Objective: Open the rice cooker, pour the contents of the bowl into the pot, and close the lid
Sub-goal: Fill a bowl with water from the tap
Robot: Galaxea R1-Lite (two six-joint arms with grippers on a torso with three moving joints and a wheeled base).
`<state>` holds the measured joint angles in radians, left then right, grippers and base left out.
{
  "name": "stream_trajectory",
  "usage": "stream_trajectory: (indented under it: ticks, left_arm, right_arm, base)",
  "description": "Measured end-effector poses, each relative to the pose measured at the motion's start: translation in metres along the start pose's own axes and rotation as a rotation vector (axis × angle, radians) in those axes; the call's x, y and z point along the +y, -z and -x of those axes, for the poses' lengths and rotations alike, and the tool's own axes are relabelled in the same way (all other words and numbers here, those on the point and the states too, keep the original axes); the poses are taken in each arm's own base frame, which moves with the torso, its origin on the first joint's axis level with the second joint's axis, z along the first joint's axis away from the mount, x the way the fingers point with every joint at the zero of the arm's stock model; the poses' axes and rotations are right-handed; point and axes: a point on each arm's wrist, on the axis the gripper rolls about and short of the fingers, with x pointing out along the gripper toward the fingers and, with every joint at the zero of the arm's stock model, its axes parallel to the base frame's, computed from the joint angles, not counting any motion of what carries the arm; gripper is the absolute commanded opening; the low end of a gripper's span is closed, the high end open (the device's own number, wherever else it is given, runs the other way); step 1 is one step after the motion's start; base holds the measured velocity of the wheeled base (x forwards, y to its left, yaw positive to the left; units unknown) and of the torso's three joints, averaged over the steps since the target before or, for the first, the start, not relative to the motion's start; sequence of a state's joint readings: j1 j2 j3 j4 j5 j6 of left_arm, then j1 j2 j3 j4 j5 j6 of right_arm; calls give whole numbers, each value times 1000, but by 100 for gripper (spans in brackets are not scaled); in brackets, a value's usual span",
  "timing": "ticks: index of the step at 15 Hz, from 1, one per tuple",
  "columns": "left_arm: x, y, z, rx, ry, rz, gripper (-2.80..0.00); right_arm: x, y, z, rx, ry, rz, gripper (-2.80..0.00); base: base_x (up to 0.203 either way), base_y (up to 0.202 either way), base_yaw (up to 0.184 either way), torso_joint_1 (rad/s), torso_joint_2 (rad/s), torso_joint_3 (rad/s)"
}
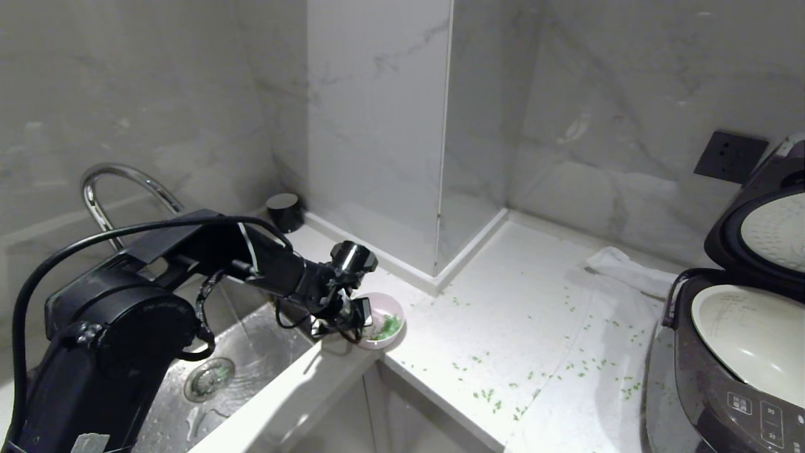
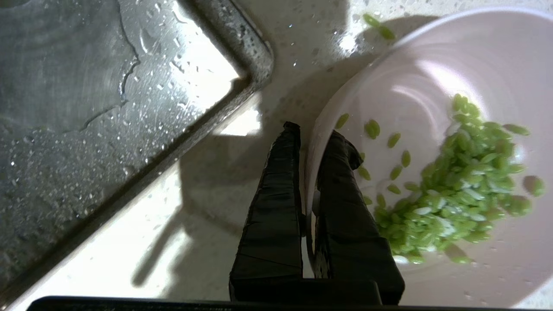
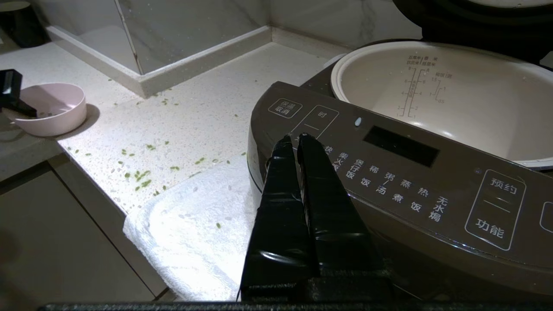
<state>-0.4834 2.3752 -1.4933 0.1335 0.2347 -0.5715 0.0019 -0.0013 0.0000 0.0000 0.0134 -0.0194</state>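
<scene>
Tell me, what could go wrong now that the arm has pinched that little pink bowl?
The left gripper pinches only the thin rim of the bowl, so the bowl could tilt or slip when lifted. The green grains sit heaped on one side and may spill, like those already on the counter. The pot stands far across the counter, a long carry.

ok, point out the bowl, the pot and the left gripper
bowl point(image 3: 56, 110): right wrist view, pink outer wall.
pot point(image 3: 475, 112): right wrist view, cream inner wall.
left gripper point(image 2: 312, 134): left wrist view, between fingertips at the bowl's rim.
</scene>
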Motion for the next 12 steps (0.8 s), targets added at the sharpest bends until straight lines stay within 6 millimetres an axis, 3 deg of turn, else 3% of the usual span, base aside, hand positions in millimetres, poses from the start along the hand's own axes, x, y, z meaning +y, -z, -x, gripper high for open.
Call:
stream_trajectory:
  ticks: [5,12]
  left_arm:
    - [27,-13,27,29,32,50,-280]
    - [84,-19,29,91,8,158,-280]
  right_arm:
    - [0,0,0,0,0,0,-280]
    - [0,0,0,0,1,0,-280]
  base:
    - [0,0,0,0,0,0]
    - [0,0,0,0,0,0]
